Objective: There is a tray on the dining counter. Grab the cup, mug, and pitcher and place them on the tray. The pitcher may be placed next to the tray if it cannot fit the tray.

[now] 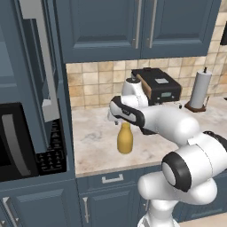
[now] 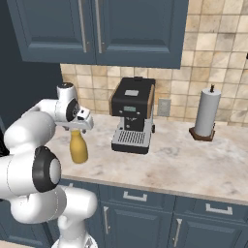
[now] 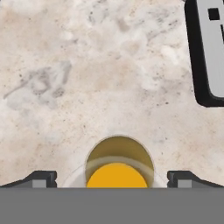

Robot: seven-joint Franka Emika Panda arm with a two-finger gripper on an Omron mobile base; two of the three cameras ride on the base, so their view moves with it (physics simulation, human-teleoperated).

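Note:
The amber-yellow pitcher (image 1: 125, 140) (image 2: 78, 148) stands upright on a beige marbled counter (image 1: 97, 146), near its front edge. My gripper (image 1: 119, 120) (image 2: 75, 129) hangs straight above the pitcher's top, pointing down. In the hand view I look down into the pitcher (image 3: 119, 162), whose pale rim sits between my two finger tips. The gripper (image 3: 112, 178) is open, and both tips stand well apart from the rim on either side. The tray, the cup and the mug are out of view.
A black coffee machine (image 1: 157, 86) (image 2: 131, 114) (image 3: 208, 52) stands against the tiled wall behind and to the right of the pitcher. Farther right is a paper towel roll (image 1: 199, 88) (image 2: 206, 114). A microwave (image 1: 17, 142) sits at the left, with blue cabinets overhead.

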